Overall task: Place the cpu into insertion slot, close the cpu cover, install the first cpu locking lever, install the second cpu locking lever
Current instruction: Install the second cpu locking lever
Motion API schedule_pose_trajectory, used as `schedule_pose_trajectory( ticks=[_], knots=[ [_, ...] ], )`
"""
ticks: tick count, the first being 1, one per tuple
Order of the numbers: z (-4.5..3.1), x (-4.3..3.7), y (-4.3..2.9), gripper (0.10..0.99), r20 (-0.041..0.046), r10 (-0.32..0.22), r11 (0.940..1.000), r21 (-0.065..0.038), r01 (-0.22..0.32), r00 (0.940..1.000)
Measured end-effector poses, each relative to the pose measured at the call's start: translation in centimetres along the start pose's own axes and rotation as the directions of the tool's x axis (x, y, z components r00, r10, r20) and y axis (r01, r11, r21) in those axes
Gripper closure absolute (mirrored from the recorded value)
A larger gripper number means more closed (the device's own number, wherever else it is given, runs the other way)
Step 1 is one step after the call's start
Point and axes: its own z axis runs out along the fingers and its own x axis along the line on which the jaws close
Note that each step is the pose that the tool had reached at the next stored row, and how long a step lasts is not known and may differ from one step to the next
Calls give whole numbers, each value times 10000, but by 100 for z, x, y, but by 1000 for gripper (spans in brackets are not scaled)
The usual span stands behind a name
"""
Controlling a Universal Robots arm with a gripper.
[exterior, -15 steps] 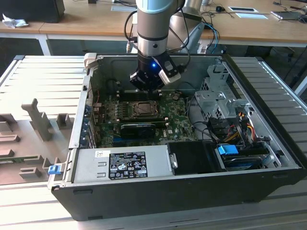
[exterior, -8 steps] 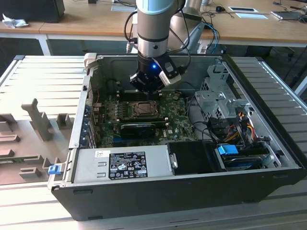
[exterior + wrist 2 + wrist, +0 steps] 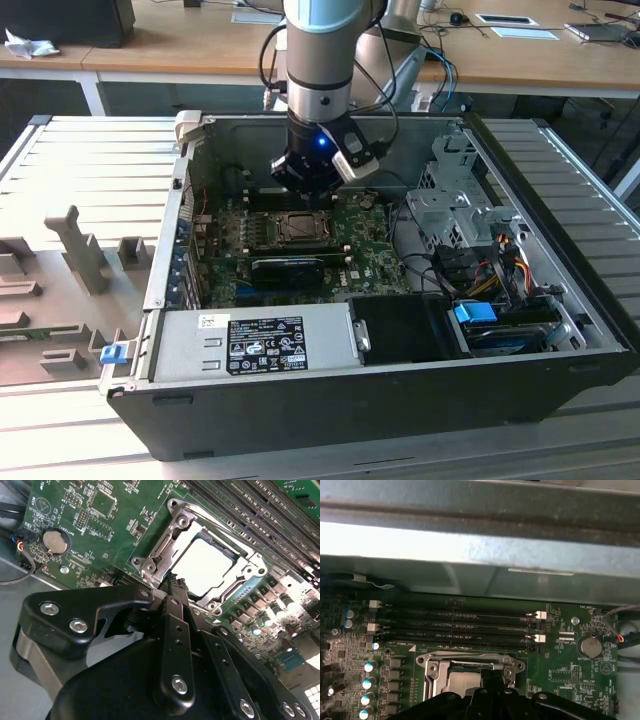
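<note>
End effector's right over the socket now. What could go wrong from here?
1. The end effector sits at the edge of the cover, with the cpu already in the slot. An off-line push could scrape the cpu or bend the frame.
2. The memory slots run close beside the socket, so a sideways drift might knock them.
3. The case wall stands just behind the arm, so there is little room to back out.

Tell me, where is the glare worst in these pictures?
In the second wrist view the cpu is washed out white inside its cover; in the first wrist view a bright band crosses the case wall; in the exterior view the slatted table is washed out at left and along the front.
</note>
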Motion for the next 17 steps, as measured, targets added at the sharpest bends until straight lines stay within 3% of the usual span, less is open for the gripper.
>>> schedule_pose_trajectory(
  ticks=[4, 9, 17],
  knots=[
    [-5, 1, -14, 980, -1, 2, 10000, 1, -2, 10000],
    [-77, -2, -10, 980, 0, 7, 10000, -1, -7, 10000],
    [-84, 1, -58, 980, 2, 34, 10000, 1, -34, 10000]
  ],
)
